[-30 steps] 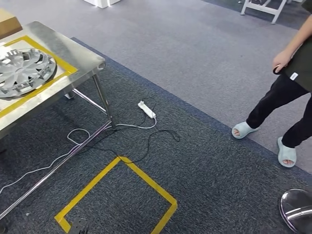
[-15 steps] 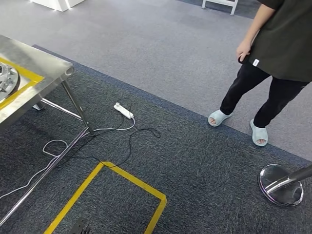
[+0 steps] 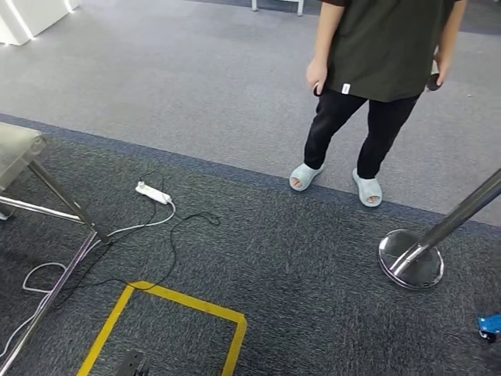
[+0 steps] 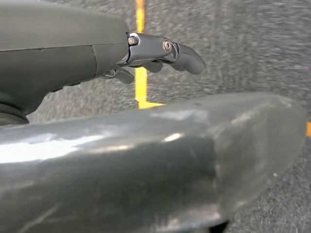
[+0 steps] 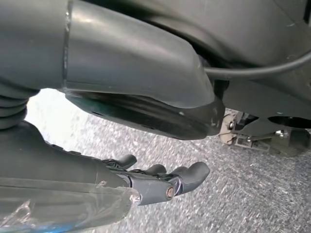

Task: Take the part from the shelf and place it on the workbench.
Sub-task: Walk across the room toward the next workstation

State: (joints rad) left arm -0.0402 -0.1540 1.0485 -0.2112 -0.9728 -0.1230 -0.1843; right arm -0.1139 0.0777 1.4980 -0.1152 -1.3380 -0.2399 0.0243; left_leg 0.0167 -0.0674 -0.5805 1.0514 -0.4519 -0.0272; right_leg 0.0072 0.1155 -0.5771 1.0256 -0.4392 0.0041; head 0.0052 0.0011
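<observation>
The steel workbench (image 3: 18,145) reaches in with one corner at the head view's left edge, its legs running down to the carpet. In the left wrist view my left hand (image 4: 161,51) hangs over the carpet and a yellow tape line, fingers stretched out and holding nothing. In the right wrist view my right hand (image 5: 161,182) hangs the same way above the grey carpet, fingers extended and empty.
A person (image 3: 378,55) in a dark shirt and light slippers stands ahead, right of centre. A chrome stanchion base (image 3: 410,258) sits at the right, a small blue object (image 3: 489,323) to the right of it. A white power strip (image 3: 153,193) and loose cables lie by the bench legs. A yellow tape square (image 3: 177,301) marks the floor in front.
The camera has turned right: the workbench with the silver wheel cover has slid out at the left. The person now stands near the middle, and the stanchion base has come fully into view.
</observation>
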